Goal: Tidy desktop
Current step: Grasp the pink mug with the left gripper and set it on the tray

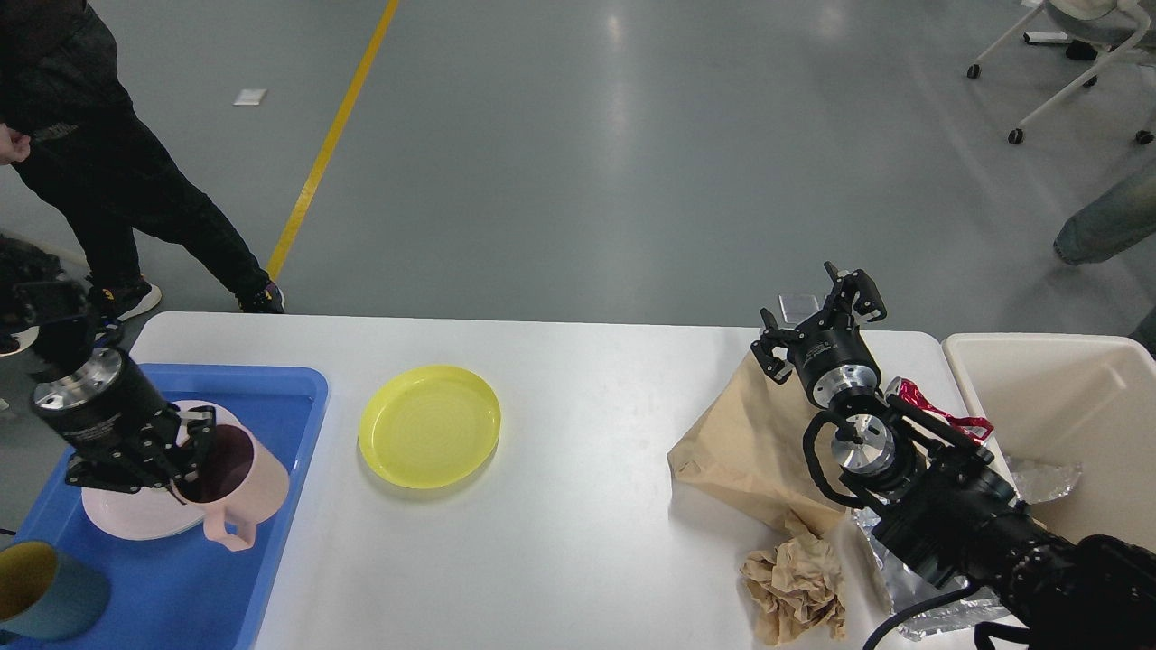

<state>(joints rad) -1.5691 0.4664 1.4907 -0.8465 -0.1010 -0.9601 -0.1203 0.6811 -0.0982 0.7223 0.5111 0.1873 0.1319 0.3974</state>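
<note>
The white desktop (578, 506) fills the lower half of the head view. My left gripper (185, 456) is shut on the rim of a pink mug (237, 483) and holds it tilted above the blue tray (172, 578), over a pink plate (126, 519). A yellow plate (430, 426) lies on the desktop right of the tray. My right gripper (817, 311) is open and empty above a brown paper bag (745, 442) at the far right.
A blue-and-yellow cup (45, 591) stands in the tray's near corner. Crumpled brown paper (795, 587), silver foil (903, 587) and a red wrapper (935, 411) lie by my right arm. A cream bin (1057, 415) stands at the right edge. People stand beyond the table.
</note>
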